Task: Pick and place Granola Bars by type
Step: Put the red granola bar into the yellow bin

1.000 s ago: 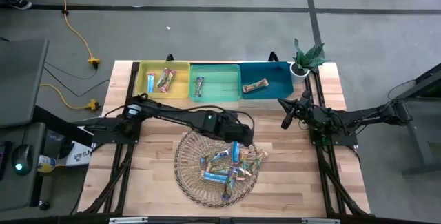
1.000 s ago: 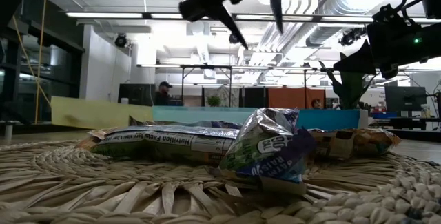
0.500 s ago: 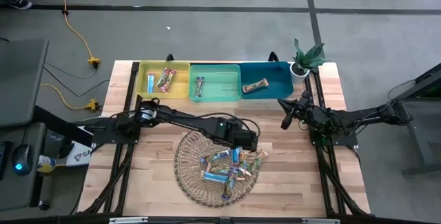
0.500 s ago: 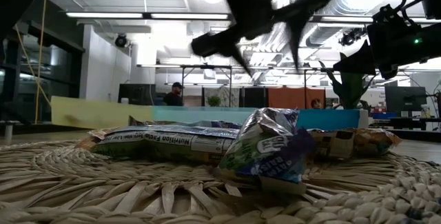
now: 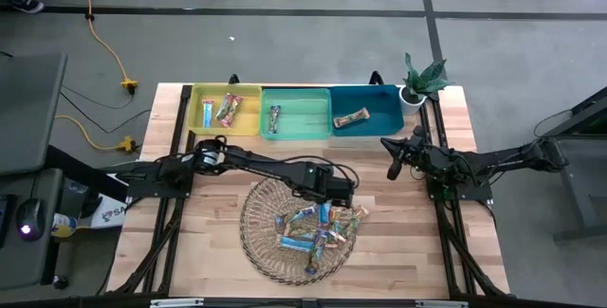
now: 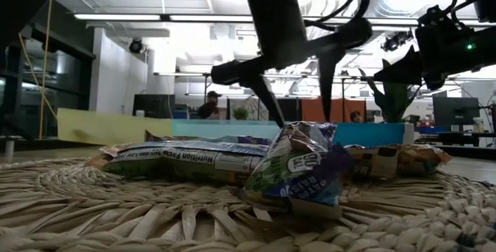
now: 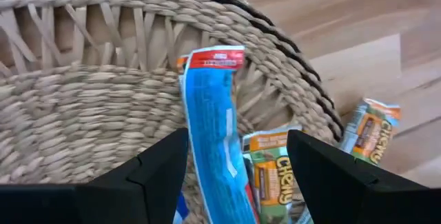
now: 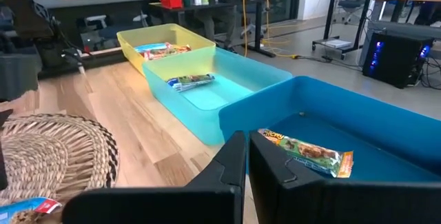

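Closed right hand faces bar in teal bin.

My high view looks straight down on the whole table. My low view sits level among the Granola Bars, very close, facing the room. Both wrist views share the wicker plate, though perhaps only its rim shows rightward.

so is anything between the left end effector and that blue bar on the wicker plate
Nothing visible. The left end effector hangs open right above the blue bar, one finger on each side, with only air between them.
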Available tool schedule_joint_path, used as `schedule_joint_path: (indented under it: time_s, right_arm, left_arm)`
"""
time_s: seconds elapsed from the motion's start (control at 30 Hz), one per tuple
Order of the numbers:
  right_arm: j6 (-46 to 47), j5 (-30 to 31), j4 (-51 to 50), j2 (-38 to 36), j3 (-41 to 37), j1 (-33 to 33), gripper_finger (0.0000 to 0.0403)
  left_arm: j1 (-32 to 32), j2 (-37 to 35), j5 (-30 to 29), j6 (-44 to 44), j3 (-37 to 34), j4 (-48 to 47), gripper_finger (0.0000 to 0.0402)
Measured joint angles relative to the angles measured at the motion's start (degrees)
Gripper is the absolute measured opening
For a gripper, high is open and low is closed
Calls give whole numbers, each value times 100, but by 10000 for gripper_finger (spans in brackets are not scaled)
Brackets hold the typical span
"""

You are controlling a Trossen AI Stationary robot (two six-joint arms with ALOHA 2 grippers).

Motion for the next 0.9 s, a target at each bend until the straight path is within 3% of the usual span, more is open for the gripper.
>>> schedule_joint_path:
  time_s: [0.9]
  right_arm:
    - [0,-46,9,2,0,0,0]
  left_arm:
    - [148,107,196,66,-118,127,243]
